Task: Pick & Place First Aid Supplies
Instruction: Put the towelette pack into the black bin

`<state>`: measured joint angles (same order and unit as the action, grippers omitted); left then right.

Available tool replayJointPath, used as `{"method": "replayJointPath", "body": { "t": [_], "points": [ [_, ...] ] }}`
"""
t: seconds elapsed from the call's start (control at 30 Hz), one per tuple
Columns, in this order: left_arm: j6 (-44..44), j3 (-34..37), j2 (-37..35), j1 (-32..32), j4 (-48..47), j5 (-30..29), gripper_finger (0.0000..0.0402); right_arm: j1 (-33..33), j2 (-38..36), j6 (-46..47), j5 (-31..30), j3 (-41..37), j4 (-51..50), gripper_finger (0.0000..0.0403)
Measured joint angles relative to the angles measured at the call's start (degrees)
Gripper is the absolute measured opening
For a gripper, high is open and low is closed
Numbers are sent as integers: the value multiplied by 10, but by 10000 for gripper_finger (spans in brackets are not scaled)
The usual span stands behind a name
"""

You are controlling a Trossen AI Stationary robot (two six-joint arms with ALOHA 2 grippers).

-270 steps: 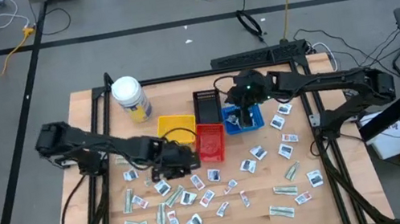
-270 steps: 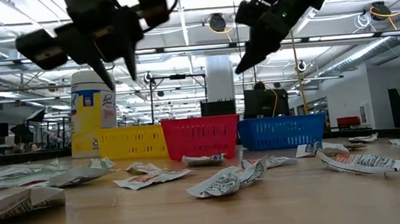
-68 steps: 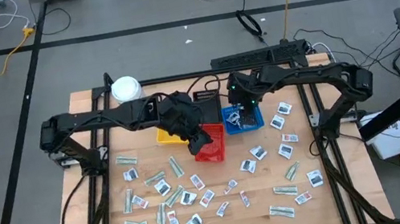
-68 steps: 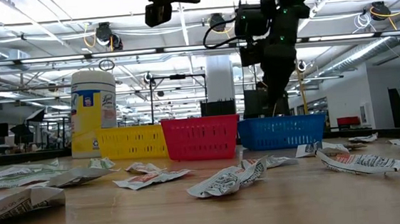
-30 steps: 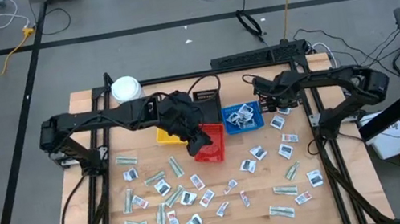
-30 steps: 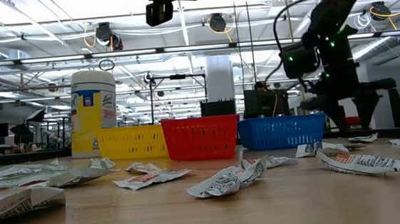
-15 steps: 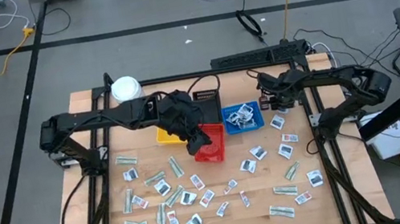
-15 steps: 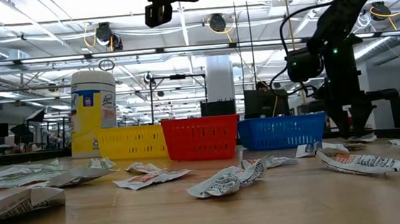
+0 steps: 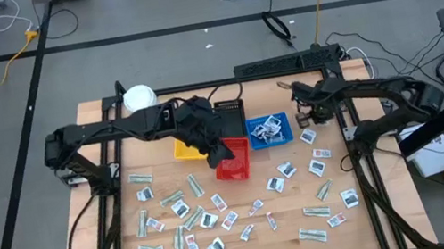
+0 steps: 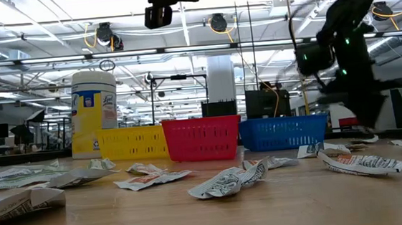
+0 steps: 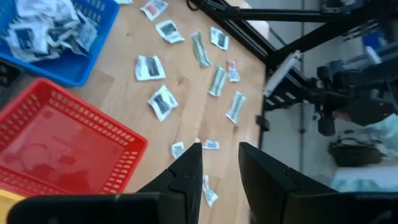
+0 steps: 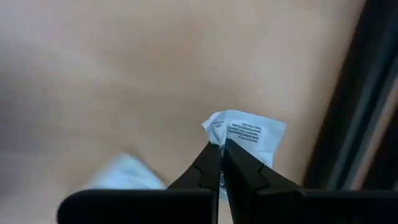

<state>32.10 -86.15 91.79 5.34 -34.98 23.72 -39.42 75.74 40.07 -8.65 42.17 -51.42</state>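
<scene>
Many first aid supplies, small white and pale green packets [image 9: 218, 207], lie flat over the near half of the wooden table. A heap of them fills the blue tray [image 9: 254, 143]. My right gripper [image 12: 221, 152] stands right of the blue tray [image 9: 309, 115], pointing down, shut on one white printed packet [image 12: 249, 135]. My left gripper [image 11: 219, 163] hovers high over the red tray [image 9: 233, 161], open, with nothing between its fingers. My right gripper pinches the white packet's edge at one corner [image 12: 216, 134] between its two fingertips, coming from above and pointing down. The rest of the packet sticks out flat past the fingers. Whether it is clear of the table I cannot tell.
Yellow [image 9: 185, 149], red and blue trays stand in a row at the table's middle, with a black tray behind the red one. A white jar [image 9: 138, 98] stands at the far left. Black frame rails [image 9: 350, 135] run along the table's right side, close to my right gripper.
My right gripper has gone a little toward the table's right edge, dropped onto a white packet beside the blue tray, shut on it and come up slightly. My left arm has risen and moved over the red tray.
</scene>
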Motion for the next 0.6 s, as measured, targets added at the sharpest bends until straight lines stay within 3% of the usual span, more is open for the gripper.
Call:
{"method": "replayJointPath", "body": {
  "t": [0.13, 0.37, 0.6],
  "points": [
    [-13, 0, 0, 14, -24, 32, 108, 2, -23, -62, 5, 43, -53, 1],
    [-110, 0, 0, 34, -118, 33, 108, 2, -29, -141, 16, 115, -110, 1],
    [-181, 37, -54, 47, -96, 30, 108, 17, -22, -190, 21, 188, -132, 1]
  ]
}}
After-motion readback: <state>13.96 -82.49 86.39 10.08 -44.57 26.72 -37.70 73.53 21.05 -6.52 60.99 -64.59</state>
